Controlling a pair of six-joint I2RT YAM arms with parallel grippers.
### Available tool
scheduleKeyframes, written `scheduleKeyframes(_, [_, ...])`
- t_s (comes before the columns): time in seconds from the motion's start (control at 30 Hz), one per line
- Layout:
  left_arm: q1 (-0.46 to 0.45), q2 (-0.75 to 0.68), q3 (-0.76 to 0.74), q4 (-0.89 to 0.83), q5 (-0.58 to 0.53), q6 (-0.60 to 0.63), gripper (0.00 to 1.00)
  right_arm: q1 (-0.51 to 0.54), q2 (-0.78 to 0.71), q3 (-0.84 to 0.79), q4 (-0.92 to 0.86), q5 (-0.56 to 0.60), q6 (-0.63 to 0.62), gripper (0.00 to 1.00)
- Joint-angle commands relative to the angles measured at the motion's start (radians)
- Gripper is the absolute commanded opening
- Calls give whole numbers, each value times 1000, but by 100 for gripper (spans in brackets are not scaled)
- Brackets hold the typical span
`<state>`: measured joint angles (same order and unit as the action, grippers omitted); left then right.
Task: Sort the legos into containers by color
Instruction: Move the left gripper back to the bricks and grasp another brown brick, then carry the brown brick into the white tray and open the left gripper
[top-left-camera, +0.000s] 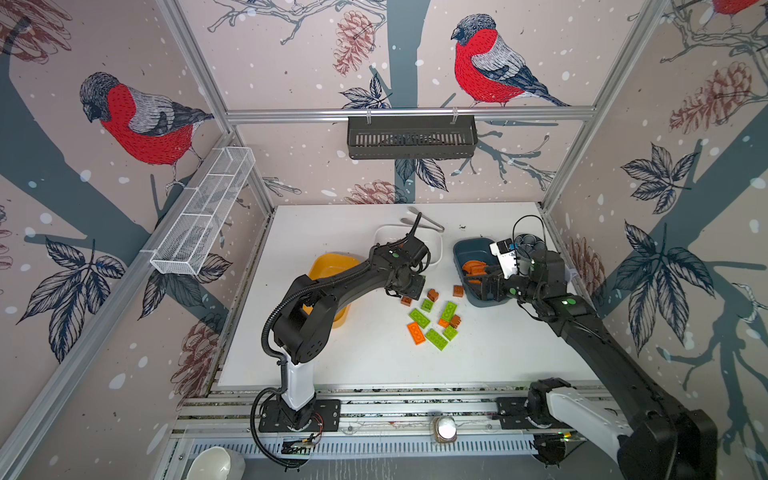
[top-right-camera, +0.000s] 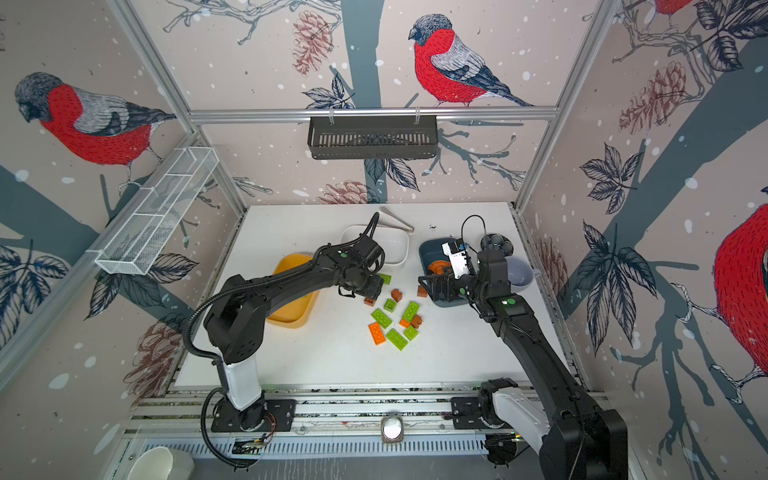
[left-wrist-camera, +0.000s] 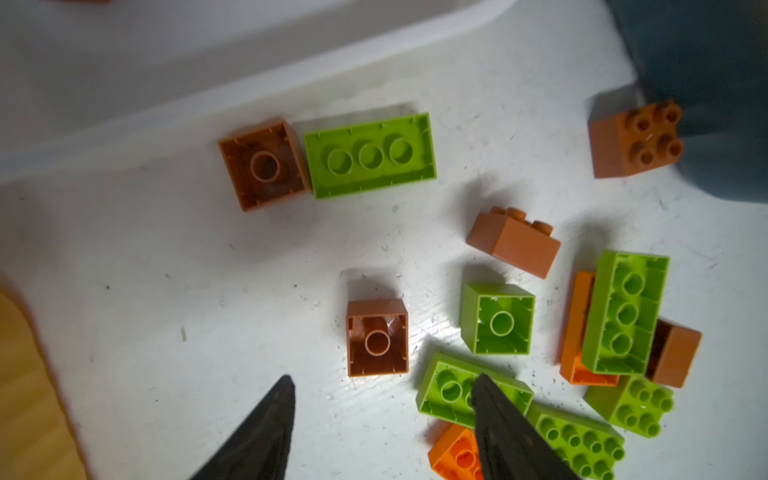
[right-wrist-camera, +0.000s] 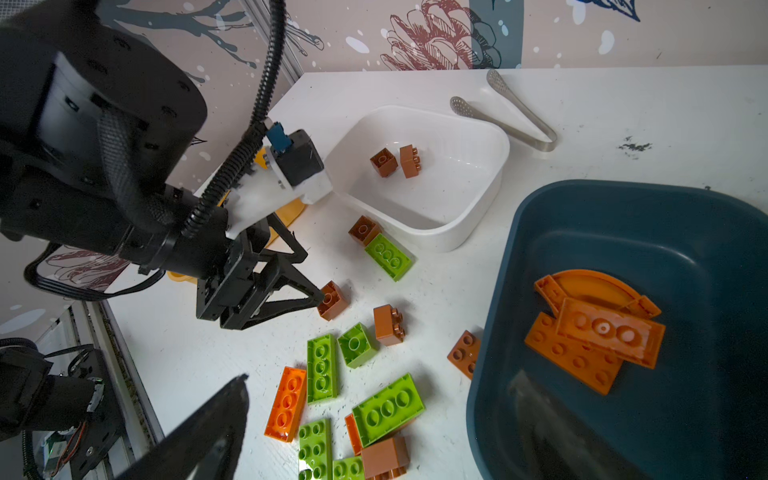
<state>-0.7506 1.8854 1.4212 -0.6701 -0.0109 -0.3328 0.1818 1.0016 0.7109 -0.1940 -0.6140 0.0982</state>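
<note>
Loose legos lie mid-table in both top views: lime green plates, an orange plate and brown cubes. My left gripper is open and empty just above the table, with an upturned brown cube right off its fingertips. The white container holds two brown cubes. The teal container holds orange pieces, one arched. My right gripper stands open over the teal tub's near rim, holding nothing. The yellow container lies partly under the left arm.
Metal tongs lie behind the white tub. A dark flower-patterned dish and a pale lavender-blue mug stand behind the right wrist by the right wall. A brown cube rests against the teal tub's side.
</note>
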Motion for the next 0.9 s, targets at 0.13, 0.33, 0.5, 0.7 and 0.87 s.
scheduleKeyframes(0.13, [-12, 31, -59, 90, -39, 17, 64, -2, -10, -9, -2, -17, -9, 99])
scheduleKeyframes(0.33, [-13, 77, -50, 136, -43, 45, 56, -1, -12, -6, -7, -15, -11, 99])
scheduleKeyframes(0.5, [-13, 108, -40, 135, -48, 61, 49, -1, -13, -6, -9, -13, -13, 99])
scheduleKeyframes(0.7, [-13, 112, -46, 128, -45, 64, 35, -1, -13, -5, -10, -13, -14, 99])
scheduleKeyframes(0.87, [-13, 102, 19, 54, -50, 81, 30, -1, -8, 2, -10, -12, -15, 99])
